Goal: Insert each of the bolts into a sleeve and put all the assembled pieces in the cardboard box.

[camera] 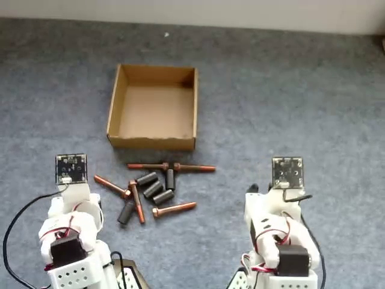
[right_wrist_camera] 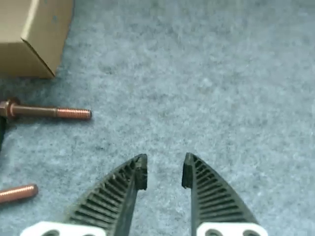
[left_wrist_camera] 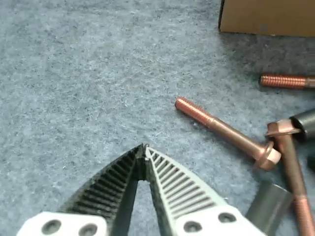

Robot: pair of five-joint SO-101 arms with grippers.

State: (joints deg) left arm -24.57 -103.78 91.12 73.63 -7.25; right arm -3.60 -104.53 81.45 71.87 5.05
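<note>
Several copper bolts and several dark sleeves lie loose in a cluster on the grey carpet, just in front of the cardboard box, which has nothing inside. My left gripper is shut with nothing in it and hovers over bare carpet a short way from one bolt. A sleeve lies close beside that gripper. My right gripper is open over bare carpet, with nothing between its fingers. A bolt lies off to its side, near a corner of the box.
The left arm stands at the near left of the cluster and the right arm at the near right. Grey carpet covers the whole table around the box and to the right.
</note>
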